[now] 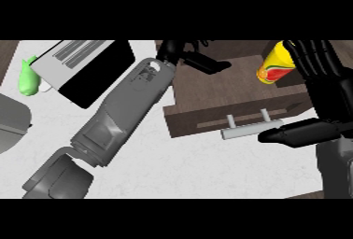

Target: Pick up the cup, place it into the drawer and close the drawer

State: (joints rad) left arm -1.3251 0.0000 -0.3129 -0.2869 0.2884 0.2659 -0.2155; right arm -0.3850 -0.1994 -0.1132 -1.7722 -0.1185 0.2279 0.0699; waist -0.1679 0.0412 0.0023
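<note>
The right hand (314,63) is open beside the cup (273,64), fingers stretched out, above the open drawer (228,93). The left hand (186,53) rests at the drawer's rear edge, fingers partly curled, holding nothing. Risk: the cup sits near the drawer's right wall; it may catch the rim and tip. The handle (251,129) lies beneath the right thumb.

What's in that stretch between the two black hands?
In the head view, the yellow cup and the open drawer's dark brown inside lie between the left hand and the right hand.
</note>
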